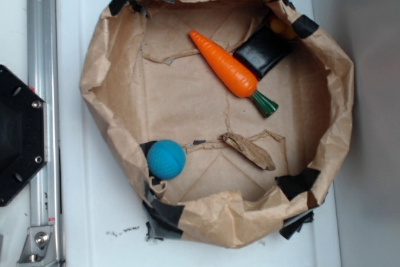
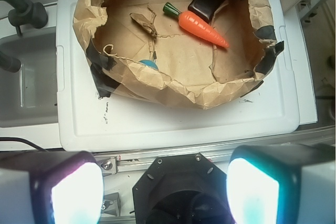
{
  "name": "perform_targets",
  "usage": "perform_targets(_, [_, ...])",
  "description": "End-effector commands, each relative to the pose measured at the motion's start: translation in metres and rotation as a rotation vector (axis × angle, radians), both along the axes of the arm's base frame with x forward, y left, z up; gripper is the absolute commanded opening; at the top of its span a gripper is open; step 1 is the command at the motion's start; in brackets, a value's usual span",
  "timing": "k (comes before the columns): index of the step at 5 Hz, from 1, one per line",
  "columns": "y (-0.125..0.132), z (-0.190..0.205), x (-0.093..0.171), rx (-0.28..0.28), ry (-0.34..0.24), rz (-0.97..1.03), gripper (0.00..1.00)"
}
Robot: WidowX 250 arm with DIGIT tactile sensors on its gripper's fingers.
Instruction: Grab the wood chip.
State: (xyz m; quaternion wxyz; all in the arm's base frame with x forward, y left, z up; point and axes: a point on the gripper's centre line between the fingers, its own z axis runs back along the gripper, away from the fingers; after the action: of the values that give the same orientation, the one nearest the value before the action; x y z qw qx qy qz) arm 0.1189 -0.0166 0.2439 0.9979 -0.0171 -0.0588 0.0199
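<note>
The wood chip (image 1: 248,150) is a small, rough, dark-brown sliver lying flat on the floor of the kraft-paper basin (image 1: 94,79), near its front right, beside a torn paper flap. From the wrist, the wood chip (image 2: 142,21) shows at the far left of the basin (image 2: 173,88). My gripper (image 2: 165,184) is open, its two glowing pads (image 2: 73,195) wide apart with nothing between them. It hovers high over the robot base, well back from the basin. The exterior view does not show the gripper.
In the basin lie an orange toy carrot (image 1: 228,70) with a green tip, a blue ball (image 1: 166,159) and a black block (image 1: 265,51). Crumpled taped paper walls ring it. It sits on a white board (image 1: 100,217). Robot base (image 1: 19,136) and metal rail (image 1: 40,92) stand left.
</note>
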Motion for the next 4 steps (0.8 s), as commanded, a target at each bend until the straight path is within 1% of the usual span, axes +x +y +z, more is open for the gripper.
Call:
perform_targets(1, [0.000,0.000,0.000,0.000,0.000,0.000,1.00])
perform_targets(2, [-0.005,-0.018,0.050,0.142,0.049,0.022,1.00])
perform_targets(3, [0.013,-0.039,0.100,0.203,0.062,0.033,1.00])
perform_targets(4, [0.007,-0.071,0.128,0.171,0.069,-0.152,1.00])
